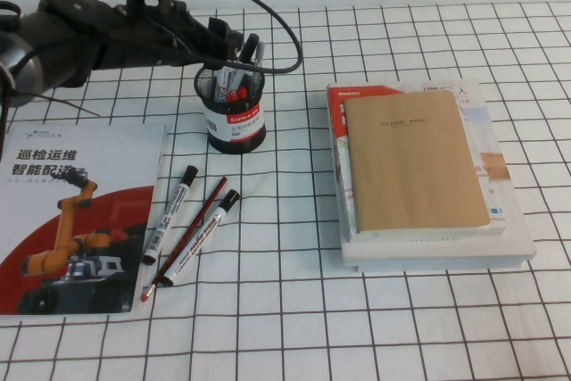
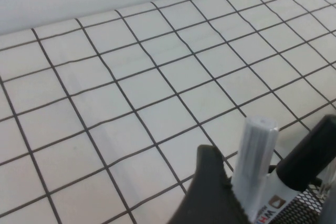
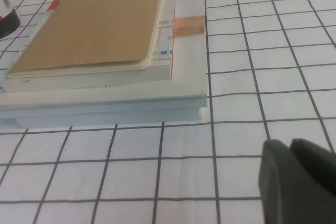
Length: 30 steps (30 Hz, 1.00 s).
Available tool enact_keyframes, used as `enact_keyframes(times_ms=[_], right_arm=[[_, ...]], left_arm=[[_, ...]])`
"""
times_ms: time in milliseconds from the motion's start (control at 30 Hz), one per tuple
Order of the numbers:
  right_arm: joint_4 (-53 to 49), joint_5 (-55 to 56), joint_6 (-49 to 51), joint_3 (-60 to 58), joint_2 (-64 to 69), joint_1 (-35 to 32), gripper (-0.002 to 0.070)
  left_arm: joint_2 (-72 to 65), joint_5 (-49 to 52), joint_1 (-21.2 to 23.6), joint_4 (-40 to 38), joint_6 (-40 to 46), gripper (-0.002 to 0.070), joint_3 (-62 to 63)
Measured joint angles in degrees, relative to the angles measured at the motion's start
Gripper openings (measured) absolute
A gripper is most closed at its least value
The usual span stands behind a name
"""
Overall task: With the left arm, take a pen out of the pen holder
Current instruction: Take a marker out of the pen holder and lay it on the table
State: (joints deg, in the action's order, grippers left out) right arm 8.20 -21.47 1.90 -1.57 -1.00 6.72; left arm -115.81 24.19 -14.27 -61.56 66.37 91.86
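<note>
A black mesh pen holder (image 1: 235, 118) stands at the back of the table with several pens (image 1: 234, 82) upright in it. My left gripper (image 1: 236, 51) hangs just over its rim, open, with the pen tops between its fingers. In the left wrist view a grey-capped pen (image 2: 255, 156) and a black-capped marker (image 2: 310, 156) rise out of the holder (image 2: 307, 205) between the two fingers of the left gripper (image 2: 270, 203); one finger (image 2: 210, 192) is right against the grey-capped pen. My right gripper (image 3: 294, 182) is shut and empty, low over the table.
Two markers (image 1: 169, 211) (image 1: 203, 236) and a thin red pen (image 1: 192, 229) lie loose in front of the holder. A brochure (image 1: 71, 211) lies at the left. A stack of books (image 1: 419, 167) topped by a tan notebook (image 3: 100, 24) fills the right.
</note>
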Motion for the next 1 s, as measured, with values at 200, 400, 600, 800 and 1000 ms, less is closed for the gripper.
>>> enact_keyframes(times_ms=[200,400,600,800,1000], right_arm=[[0.0,0.0,0.0,0.0,0.0,0.0,-0.0015],[0.0,0.0,0.0,0.0,0.0,0.0,-0.0015],[0.0,0.0,0.0,0.0,0.0,0.0,-0.0015],[0.0,0.0,0.0,0.0,0.0,0.0,-0.0015],[0.0,0.0,0.0,0.0,0.0,0.0,-0.0015]], left_arm=[[0.0,-2.3,0.0,-0.5,0.0,0.0449,0.0],[0.0,-3.7,-0.4,-1.2,0.1,0.0449,0.0],[-0.1,-5.6,-1.1,-1.8,1.1,0.0449,0.0],[-2.1,-5.9,-1.1,-3.7,2.1,0.0449,1.4],[-5.0,-5.5,-1.1,-3.8,2.2,0.0449,2.8]])
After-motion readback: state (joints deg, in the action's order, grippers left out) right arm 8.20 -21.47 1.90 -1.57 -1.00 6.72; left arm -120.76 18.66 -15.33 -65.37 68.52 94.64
